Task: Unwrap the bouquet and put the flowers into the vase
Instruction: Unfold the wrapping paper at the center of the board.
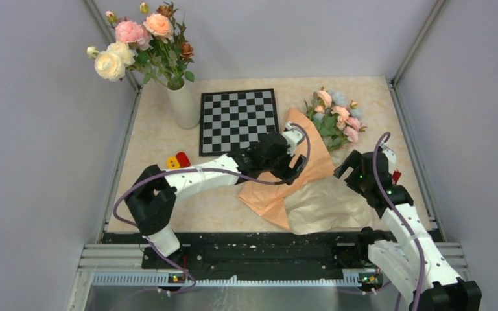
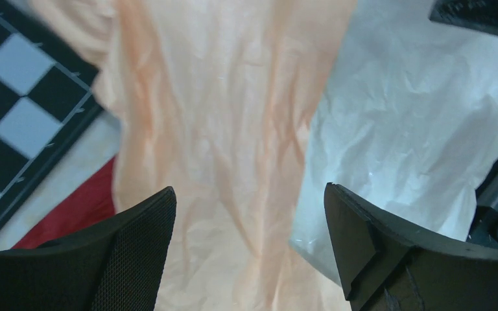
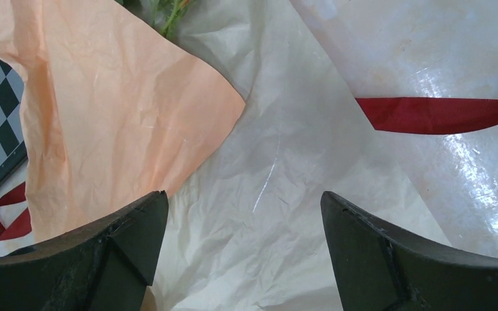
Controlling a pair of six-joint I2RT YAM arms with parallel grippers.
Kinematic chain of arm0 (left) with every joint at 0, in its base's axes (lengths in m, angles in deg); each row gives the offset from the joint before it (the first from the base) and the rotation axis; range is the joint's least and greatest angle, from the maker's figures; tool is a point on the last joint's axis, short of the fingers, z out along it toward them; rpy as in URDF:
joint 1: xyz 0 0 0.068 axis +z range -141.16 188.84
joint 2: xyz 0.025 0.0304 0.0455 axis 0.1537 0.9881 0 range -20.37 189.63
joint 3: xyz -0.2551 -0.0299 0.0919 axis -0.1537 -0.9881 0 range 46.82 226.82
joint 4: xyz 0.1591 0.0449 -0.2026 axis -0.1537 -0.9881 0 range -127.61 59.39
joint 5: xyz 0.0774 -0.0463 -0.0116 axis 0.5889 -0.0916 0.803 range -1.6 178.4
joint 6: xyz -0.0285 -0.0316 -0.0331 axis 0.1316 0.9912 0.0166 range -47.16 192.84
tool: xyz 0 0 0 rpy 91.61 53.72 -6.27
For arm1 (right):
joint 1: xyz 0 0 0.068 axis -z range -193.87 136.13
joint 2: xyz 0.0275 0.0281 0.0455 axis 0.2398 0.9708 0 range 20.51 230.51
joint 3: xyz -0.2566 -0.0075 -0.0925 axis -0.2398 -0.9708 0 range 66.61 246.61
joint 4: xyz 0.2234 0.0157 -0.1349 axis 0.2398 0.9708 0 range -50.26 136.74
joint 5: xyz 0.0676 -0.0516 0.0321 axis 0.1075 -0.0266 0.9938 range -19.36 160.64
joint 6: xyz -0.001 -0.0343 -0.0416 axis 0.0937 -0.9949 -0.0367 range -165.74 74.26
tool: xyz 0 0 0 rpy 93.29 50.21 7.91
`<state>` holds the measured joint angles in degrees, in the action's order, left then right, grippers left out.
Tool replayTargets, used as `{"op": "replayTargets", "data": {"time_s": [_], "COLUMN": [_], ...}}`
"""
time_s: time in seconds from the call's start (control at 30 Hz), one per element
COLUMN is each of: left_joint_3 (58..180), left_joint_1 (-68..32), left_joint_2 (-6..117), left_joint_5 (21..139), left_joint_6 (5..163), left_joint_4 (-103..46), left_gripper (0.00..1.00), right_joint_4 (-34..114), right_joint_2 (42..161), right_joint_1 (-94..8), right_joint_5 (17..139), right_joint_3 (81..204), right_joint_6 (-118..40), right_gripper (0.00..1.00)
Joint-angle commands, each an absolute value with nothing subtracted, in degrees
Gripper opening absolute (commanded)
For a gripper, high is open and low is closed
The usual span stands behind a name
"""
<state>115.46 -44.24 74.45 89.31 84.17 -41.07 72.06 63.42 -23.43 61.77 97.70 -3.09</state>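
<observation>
Left gripper seen from its wrist: two dark fingers spread wide, nothing between them. Beneath them lies crinkled peach paper, bordered on the right by a sheet of white paper. At upper left is a corner of the chessboard. Below it are a strip of table and a piece of red ribbon meeting the peach paper's edge.

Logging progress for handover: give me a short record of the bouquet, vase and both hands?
wrapping: peach paper and pale paper spread open
ribbon: red ribbon loose on table
vase: white vase upright beside chessboard, holding roses
flowers: small flowers at paper's far end, outside vase
hands: left hand open over peach paper; right hand open over pale paper
</observation>
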Motion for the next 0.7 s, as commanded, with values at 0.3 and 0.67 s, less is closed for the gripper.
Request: {"op": "replayTargets", "data": {"time_s": [0.3,0.67], "left_joint_3": [122.8,123.2], "left_joint_1": [-50.9,-53.4], "left_joint_2": [87.9,92.7], "left_joint_5": [90.2,96.6], "left_joint_6": [79.6,77.1], "left_joint_4": [-39.1,-38.3], "left_gripper": [0.75,0.55], "right_joint_4": [73.3,73.1], "right_joint_2": [60.9,58.2], "right_joint_1": [-23.0,-23.0], "right_joint_5": [57.0,55.0], "right_joint_3": [101.2,100.5], "right_joint_6": [-5.1,-5.4], "right_gripper": [0.9,0.93]}}
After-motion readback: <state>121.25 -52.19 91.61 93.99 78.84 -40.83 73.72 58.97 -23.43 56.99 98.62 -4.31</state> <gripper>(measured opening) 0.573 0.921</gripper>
